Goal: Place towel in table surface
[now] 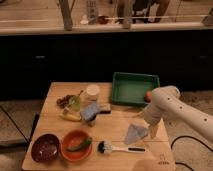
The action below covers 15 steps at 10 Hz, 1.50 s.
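Observation:
A pale grey-blue towel (134,133) lies crumpled on the right part of the wooden table (115,120). My gripper (143,120) is at the end of the white arm (172,107) that reaches in from the right, and it sits just above the towel. The gripper is open, and a fingertip shows beside the towel.
A green tray (134,88) stands at the back right. A dish brush (117,148) lies just in front of the towel. An orange bowl (77,145) with a green vegetable, a dark red bowl (45,147), a blue sponge (90,112), a white cup (92,92) and fruit (70,103) fill the left side.

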{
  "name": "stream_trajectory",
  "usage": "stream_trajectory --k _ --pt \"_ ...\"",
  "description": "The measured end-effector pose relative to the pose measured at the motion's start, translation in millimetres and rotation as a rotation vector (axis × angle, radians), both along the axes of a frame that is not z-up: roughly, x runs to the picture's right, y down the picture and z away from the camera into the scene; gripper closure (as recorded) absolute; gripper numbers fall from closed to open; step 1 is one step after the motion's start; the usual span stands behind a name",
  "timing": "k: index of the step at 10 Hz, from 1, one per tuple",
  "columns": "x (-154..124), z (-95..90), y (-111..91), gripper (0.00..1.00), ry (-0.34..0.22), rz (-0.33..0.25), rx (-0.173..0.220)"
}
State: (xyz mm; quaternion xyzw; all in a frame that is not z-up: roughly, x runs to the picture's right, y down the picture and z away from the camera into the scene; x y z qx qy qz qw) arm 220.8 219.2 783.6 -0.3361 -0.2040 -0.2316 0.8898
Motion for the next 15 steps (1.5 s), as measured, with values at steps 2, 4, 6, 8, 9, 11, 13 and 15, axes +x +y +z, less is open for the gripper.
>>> stream_trajectory --k 2,4,6,8,9,11,13,15 --pt "0.8 0.8 -0.2 0.2 -0.002 -0.002 -0.001" --pt "4.6 0.7 1.1 0.2 -0.001 -0.003 -0.006" --pt "5.6 1.5 1.0 0.2 -0.004 -0.006 -0.008" --pt "5.9 1.5 1.3 0.2 -0.004 -0.005 -0.008" --pt "6.2 1.5 1.4 0.2 -0.003 -0.005 -0.008" --pt "5.7 1.7 1.3 0.2 -0.004 -0.006 -0.008" --pt "5.6 1.9 1.9 0.2 -0.004 -0.005 -0.009" --pt "6.0 1.8 1.9 0.2 -0.004 -0.005 -0.009"
